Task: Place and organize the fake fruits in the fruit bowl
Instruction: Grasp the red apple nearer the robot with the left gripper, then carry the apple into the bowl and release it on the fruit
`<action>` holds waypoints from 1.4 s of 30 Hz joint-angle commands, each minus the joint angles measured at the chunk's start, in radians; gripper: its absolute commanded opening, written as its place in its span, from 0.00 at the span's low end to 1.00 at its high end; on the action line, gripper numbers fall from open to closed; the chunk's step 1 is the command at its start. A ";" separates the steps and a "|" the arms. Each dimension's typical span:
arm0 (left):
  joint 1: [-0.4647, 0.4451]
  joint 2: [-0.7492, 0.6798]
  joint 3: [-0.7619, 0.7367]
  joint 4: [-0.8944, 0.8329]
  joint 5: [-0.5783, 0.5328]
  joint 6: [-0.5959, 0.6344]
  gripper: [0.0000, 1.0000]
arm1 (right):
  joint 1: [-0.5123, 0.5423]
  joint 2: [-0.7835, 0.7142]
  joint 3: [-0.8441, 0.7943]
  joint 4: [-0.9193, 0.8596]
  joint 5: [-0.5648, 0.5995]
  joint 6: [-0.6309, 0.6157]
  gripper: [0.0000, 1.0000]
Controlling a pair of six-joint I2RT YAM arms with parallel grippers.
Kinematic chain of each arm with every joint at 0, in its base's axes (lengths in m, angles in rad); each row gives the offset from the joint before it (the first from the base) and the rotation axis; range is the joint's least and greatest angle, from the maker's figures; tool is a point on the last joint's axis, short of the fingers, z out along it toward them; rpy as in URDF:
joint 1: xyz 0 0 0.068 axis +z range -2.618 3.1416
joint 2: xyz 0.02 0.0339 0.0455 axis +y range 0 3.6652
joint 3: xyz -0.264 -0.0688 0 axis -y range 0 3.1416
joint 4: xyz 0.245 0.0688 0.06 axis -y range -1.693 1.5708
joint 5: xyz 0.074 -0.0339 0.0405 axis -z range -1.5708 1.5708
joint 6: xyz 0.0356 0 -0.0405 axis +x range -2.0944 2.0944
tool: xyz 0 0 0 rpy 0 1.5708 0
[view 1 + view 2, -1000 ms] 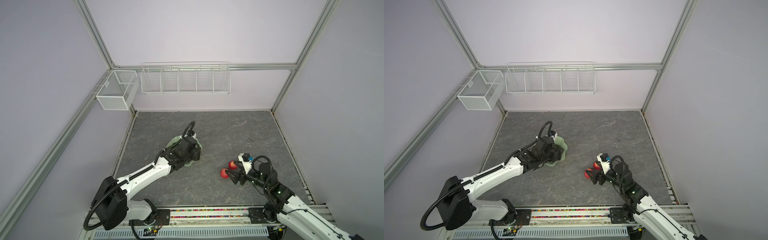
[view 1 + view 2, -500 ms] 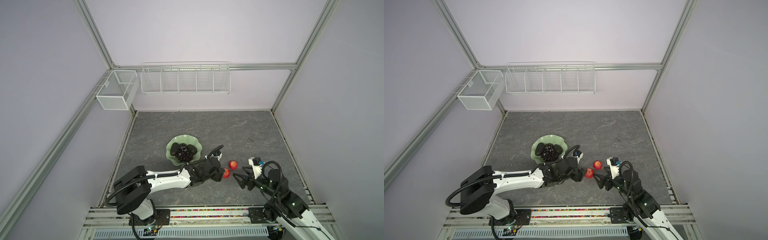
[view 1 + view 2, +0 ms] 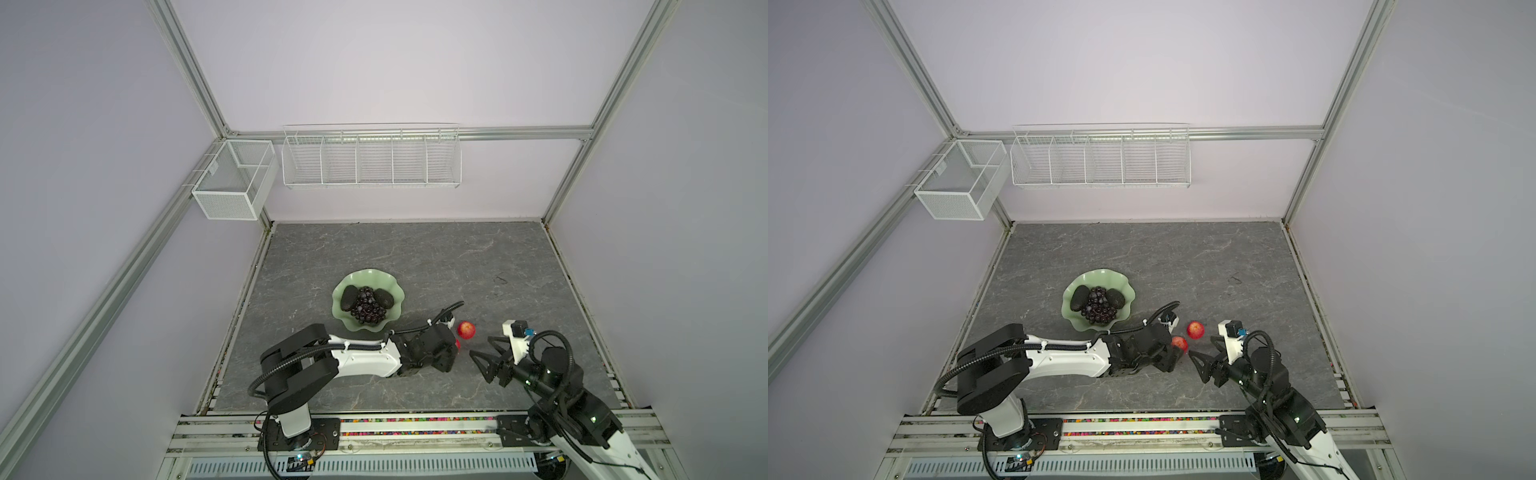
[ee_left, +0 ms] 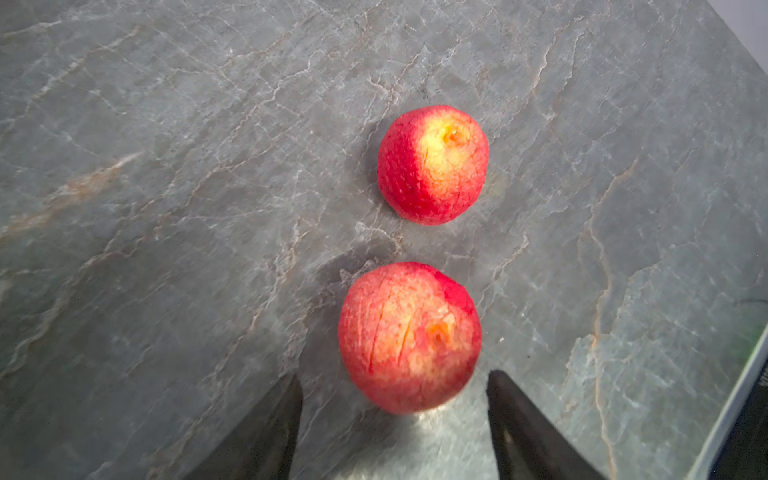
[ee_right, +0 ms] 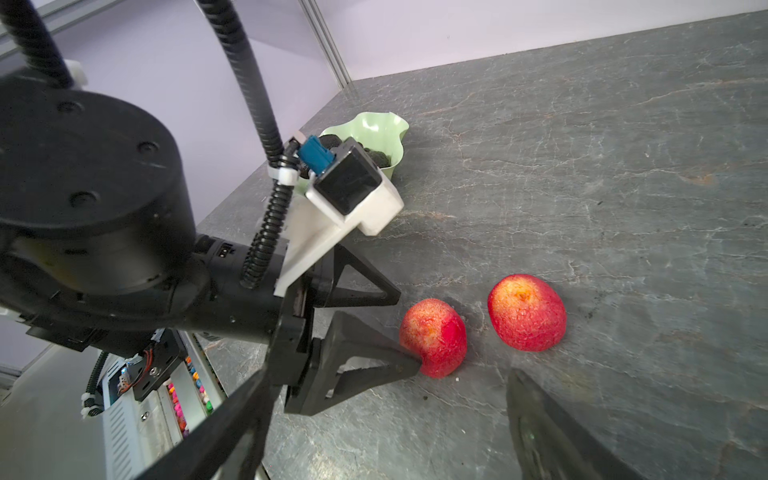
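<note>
Both top views: grey stone-look tabletop (image 3: pixel 415 257) w/ the mint-green fruit bowl (image 3: pixel 365 274) left of centre. It holds two avocados (image 3: pixel 350 298), one each side of a grape bunch (image 3: pixel 368 309). Two apples lie on the table outside the bowl, to its right. The far apple (image 3: pixel 466 330) is in plain sight. The near apple (image 3: pixel 1179 343) is half hidden by the left gripper (image 3: pixel 1173 356). The right gripper (image 3: pixel 1201 347) waits just beside them, jaws spread & empty.

Left wrist view: near apple (image 4: pixel 409 336) sits btwn two dark fingertips (image 4: pixel 291 399) w/ a gap each side. Jaws are spread, nothing gripped yet. Far apple (image 4: pixel 432 164) lies beyond, not touching it.

Right wrist view: left gripper is low over the table. One finger stops at the near apple's edge; the other tip touches its lower side, or nearly.

Likely step: grasping the near apple. To do it well, ease fwd until the pads meet its widest part, then close gently & centred so it doesn't roll into its neighbour. Lift clear of the wavy rim & set it in bare bowl space.
</note>
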 commanded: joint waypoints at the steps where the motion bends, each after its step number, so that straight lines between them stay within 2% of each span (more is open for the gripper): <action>1: -0.006 0.030 0.040 0.003 -0.018 -0.015 0.71 | -0.004 -0.001 -0.021 0.000 0.004 0.013 0.89; 10: -0.006 0.107 0.089 -0.008 -0.038 -0.014 0.70 | -0.004 0.022 -0.018 0.009 0.000 0.009 0.89; 18: -0.006 0.118 0.096 -0.014 -0.072 -0.029 0.61 | -0.005 0.015 -0.020 0.006 0.006 0.011 0.89; 24: -0.006 0.066 0.066 -0.003 -0.114 -0.033 0.54 | -0.004 0.026 -0.019 0.011 0.004 0.011 0.89; 35: -0.001 -0.073 0.043 -0.105 -0.240 -0.026 0.49 | -0.004 0.064 -0.015 0.027 0.003 0.008 0.89; 39: 0.030 -0.143 0.028 -0.157 -0.267 -0.016 0.48 | -0.004 0.079 -0.014 0.035 0.007 0.007 0.89; 42: 0.087 -0.217 -0.012 -0.175 -0.269 -0.013 0.48 | -0.004 0.104 -0.015 0.063 0.018 0.008 0.89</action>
